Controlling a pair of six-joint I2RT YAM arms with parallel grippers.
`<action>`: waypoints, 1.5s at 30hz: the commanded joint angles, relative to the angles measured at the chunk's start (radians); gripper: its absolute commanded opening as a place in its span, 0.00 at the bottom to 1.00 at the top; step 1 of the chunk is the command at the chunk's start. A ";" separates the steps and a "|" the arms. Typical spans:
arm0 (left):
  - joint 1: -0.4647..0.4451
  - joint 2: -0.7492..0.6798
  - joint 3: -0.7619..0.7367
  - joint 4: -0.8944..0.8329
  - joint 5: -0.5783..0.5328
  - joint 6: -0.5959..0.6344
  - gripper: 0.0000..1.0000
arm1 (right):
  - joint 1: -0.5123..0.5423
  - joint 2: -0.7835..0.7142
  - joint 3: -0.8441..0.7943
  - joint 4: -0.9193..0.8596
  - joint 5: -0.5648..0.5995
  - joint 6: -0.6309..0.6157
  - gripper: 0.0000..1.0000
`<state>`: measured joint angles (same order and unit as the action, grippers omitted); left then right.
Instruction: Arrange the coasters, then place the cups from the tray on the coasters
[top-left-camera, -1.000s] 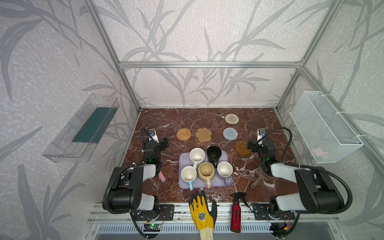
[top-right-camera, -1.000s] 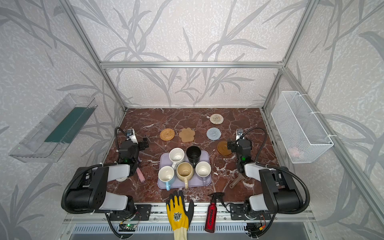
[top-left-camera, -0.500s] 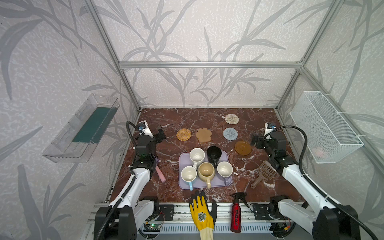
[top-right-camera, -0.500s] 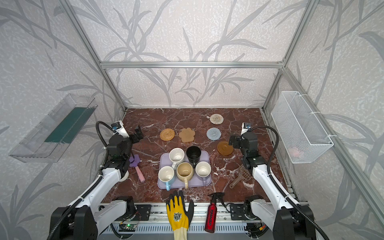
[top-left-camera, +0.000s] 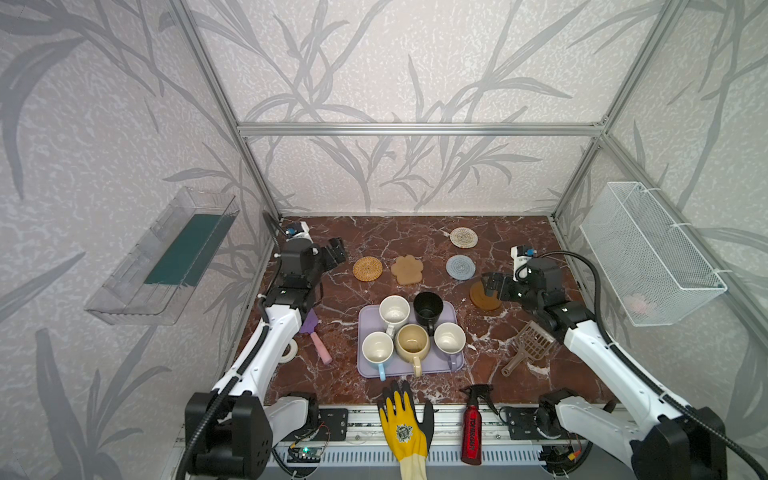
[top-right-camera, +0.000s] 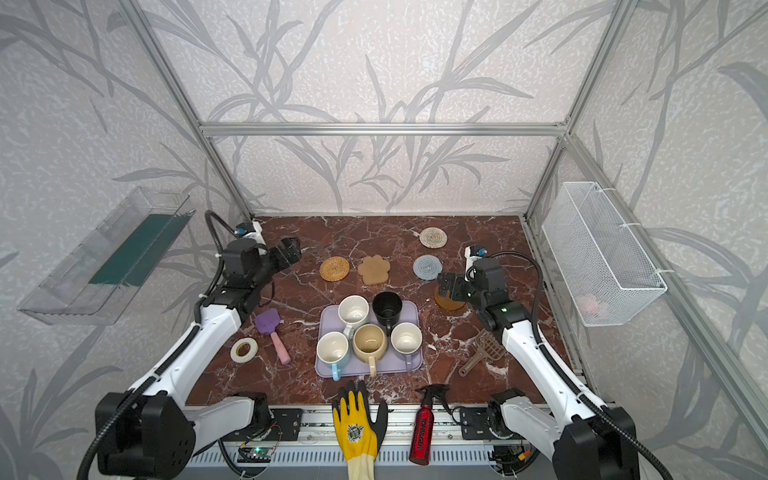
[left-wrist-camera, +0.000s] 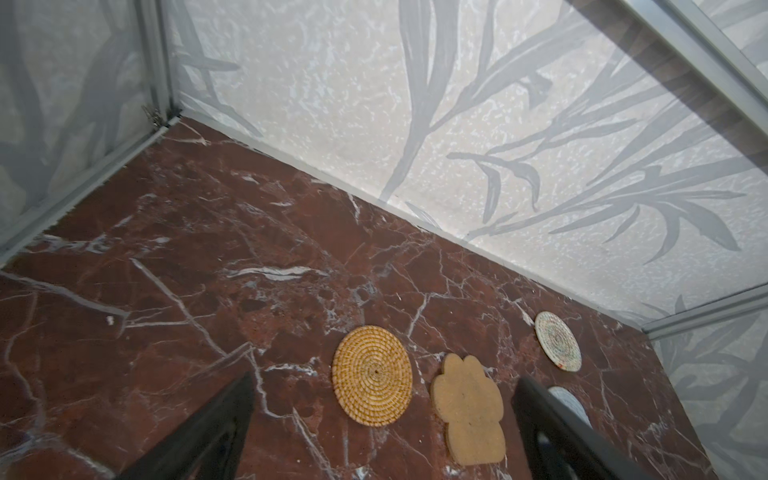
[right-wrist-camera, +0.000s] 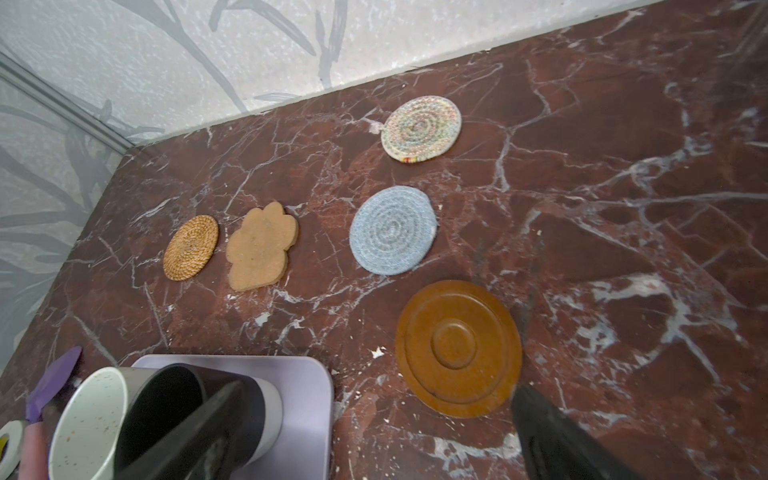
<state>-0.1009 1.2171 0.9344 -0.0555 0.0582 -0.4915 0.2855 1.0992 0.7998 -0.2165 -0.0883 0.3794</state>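
Both arms have unfolded and stretched outward since a second ago. The left gripper (top-left-camera: 337, 250), jaws wide and empty, hangs left of the orange coaster (top-left-camera: 368, 268). The right gripper (top-left-camera: 490, 286), equally wide and empty, partly hides the amber coaster (top-left-camera: 484, 304). Five cups (top-left-camera: 412, 342) crowd the tray (top-left-camera: 438, 366), cut off in the right wrist view.
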 joint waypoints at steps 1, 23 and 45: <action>-0.055 0.077 0.129 -0.261 -0.055 0.014 0.99 | 0.051 0.072 0.097 -0.059 -0.004 0.028 0.99; -0.105 0.775 0.590 -0.596 -0.100 0.043 0.76 | 0.265 0.646 0.594 -0.163 0.010 0.036 1.00; -0.081 0.943 0.683 -0.641 -0.135 0.016 0.48 | 0.310 0.709 0.608 -0.134 -0.033 0.107 1.00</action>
<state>-0.1925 2.1441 1.6020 -0.6579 -0.0345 -0.4568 0.5903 1.8412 1.4384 -0.3641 -0.1150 0.4644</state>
